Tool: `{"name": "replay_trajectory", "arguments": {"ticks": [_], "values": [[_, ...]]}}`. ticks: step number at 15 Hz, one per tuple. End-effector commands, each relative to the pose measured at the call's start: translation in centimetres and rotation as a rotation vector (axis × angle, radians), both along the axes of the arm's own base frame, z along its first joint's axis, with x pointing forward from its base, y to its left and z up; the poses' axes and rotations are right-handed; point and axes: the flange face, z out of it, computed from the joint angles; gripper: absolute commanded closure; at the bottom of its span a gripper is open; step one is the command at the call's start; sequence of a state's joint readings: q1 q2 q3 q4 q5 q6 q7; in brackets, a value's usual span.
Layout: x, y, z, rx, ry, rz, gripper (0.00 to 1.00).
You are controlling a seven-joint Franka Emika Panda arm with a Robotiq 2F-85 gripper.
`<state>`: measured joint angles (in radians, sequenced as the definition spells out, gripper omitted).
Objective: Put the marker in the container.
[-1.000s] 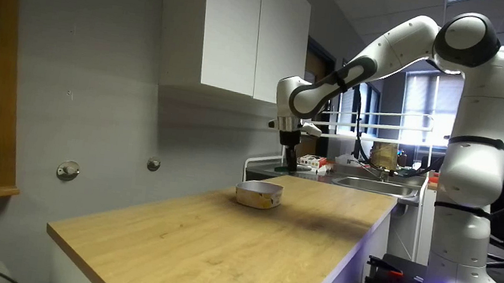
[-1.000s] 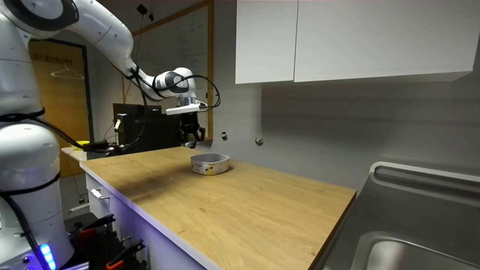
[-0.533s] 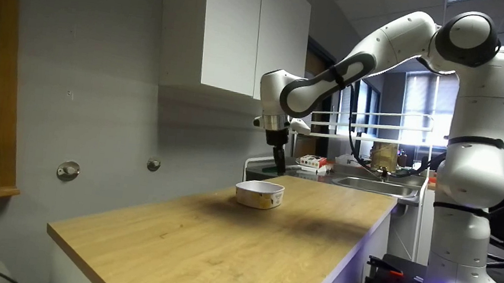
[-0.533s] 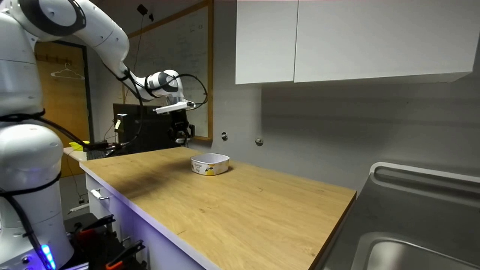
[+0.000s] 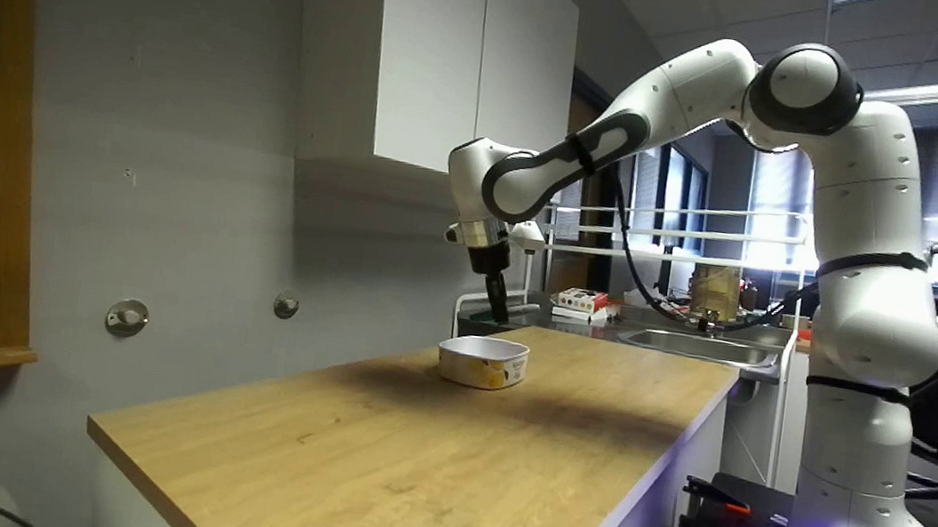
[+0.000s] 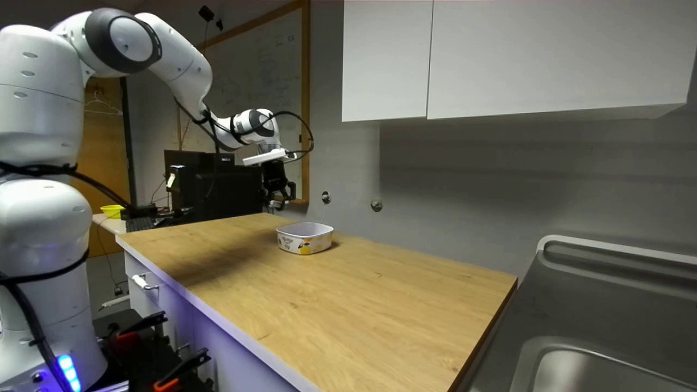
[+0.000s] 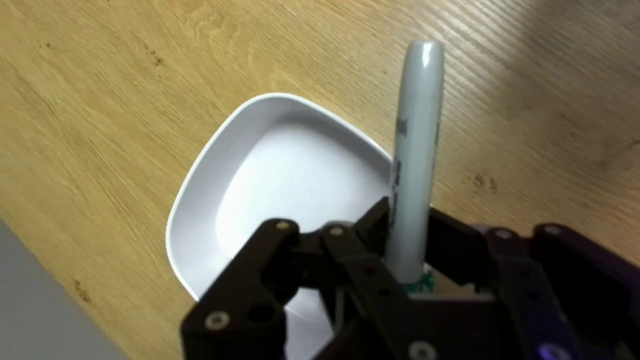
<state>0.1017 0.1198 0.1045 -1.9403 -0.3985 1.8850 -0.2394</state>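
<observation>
Lower at its elbow than half a second ago, the robot arm point(image 5: 870, 205) leans farther out over the desk point(image 5: 410, 453), and its gripper point(image 7: 410, 222) has shifted sideways, closer to the container point(image 5: 473, 373) in both exterior views; the container stands where it stood. Tilted, the gripper hangs higher than the container's rim and apart from it, clamped on the marker point(image 7: 415, 160). So the marker is in the air, held near the container. In the wrist view it shows as a slim grey stick with a rounded end, dark lettering on its side and a bit of green at its lower end. Its lower part overlaps the right edge of the container, and its rounded end shows against the wood to the right of the container; whether any of it hangs directly over the container I cannot tell. The container sits upright on the desk, white inside and printed with yellow outside, part of it hidden in the wrist view by the gripper. Soft shadow point(image 6: 212, 264) lies on the desk between the container and the arm's base. Beyond the container in an exterior view are a steel sink point(image 5: 691, 347) and a white and red box point(image 5: 579, 300), with a white cabinet point(image 5: 432, 53) higher than the container.
</observation>
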Motion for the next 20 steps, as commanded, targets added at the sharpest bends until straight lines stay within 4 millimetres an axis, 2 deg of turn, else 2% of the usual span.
{"name": "replay_trajectory", "arguments": {"ticks": [1,6,10,13,14,15,20], "values": [[3.3,-1.9,-0.9,0.000,0.036,-0.040,0.94],[5.9,-5.1,-3.5,0.008,0.076,-0.087,0.94],[6.7,-7.3,-5.9,-0.005,0.125,-0.122,0.94],[7.1,-8.1,-6.6,-0.012,0.145,-0.143,0.94],[7.2,-8.1,-6.7,-0.014,0.151,-0.146,0.65],[7.3,-8.1,-6.7,-0.020,0.156,-0.147,0.65],[7.2,-8.1,-6.3,-0.028,0.173,-0.160,0.29]]}}
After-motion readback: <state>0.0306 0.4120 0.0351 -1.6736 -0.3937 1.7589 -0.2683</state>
